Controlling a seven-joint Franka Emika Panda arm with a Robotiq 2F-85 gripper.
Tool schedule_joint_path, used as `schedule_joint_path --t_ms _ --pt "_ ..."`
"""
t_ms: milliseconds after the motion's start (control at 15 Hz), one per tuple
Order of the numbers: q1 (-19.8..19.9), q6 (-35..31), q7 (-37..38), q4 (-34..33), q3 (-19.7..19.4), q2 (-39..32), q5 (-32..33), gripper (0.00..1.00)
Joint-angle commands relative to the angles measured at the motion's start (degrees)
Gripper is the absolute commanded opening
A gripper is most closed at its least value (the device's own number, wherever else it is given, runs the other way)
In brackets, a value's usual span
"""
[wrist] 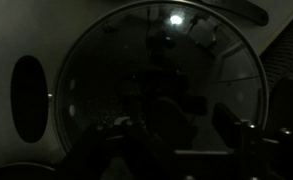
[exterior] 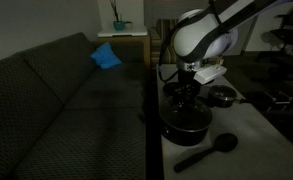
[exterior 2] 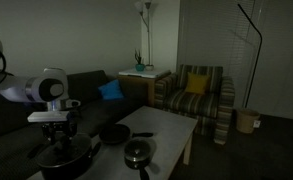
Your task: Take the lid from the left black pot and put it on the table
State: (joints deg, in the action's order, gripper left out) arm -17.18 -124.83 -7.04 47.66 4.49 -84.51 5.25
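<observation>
I can't tell whether my gripper (exterior: 186,99) pinches the lid (wrist: 116,70); a shallow hold could drop it at the table (exterior: 256,137) edge.

The arm (exterior: 199,36) has rounded white shells with dark joints and a dark tool (exterior: 185,97).

Your gripper (exterior: 184,95), just above the lid (wrist: 116,70), is too dark to read and hides its knob; the wrist view crops the lid's lower rim.

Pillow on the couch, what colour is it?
Blue; the pillow shows best in an exterior view.
</observation>
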Motion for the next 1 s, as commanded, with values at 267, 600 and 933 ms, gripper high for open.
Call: schedule_joint_path --t_ms 267,600,933 --pt "0.17 -2.24 -0.39 0.71 -0.01 0.01 0.05 0.16" --pt "-0.14 -1.2 0.48 -0.11 -0.81 0.01 0.53 0.15" --pt "0.1 -0.51 1.24 -1.16 -1.06 0.0 0.46 0.15"
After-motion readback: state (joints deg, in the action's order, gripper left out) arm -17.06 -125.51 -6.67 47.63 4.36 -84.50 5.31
